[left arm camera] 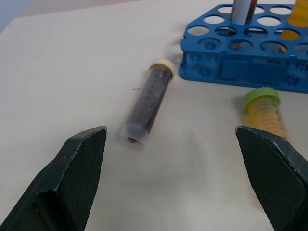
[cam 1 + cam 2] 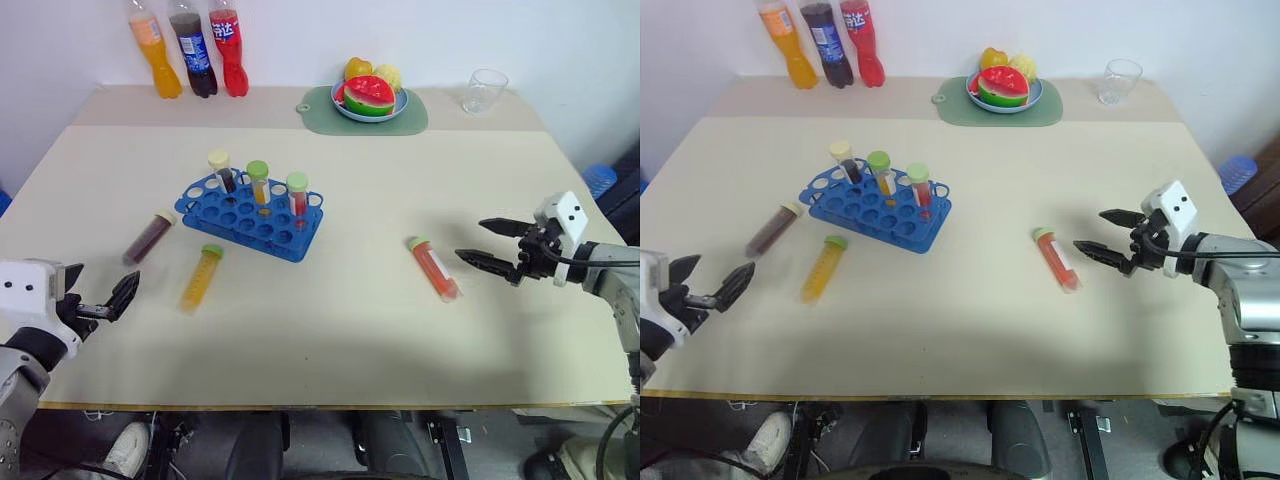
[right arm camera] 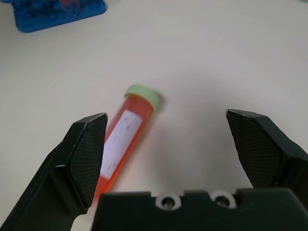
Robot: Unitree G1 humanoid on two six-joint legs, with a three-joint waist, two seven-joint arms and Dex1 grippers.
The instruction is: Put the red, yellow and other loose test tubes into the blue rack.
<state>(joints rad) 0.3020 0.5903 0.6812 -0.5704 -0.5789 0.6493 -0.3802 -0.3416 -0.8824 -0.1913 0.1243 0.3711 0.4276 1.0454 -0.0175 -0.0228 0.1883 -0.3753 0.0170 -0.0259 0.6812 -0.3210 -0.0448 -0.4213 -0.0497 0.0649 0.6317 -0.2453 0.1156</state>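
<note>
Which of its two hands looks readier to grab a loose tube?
The right hand, probably: open, right beside the red tube. The left hand is open too, but farther from the yellow tube.

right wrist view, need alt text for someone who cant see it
An open black two-fingered right gripper hovers over a beige table, above a clear plastic test tube of red-orange liquid with a green cap that lies flat and untouched, nearer one finger. A corner of the bright blue plastic rack sits beyond it.
</note>
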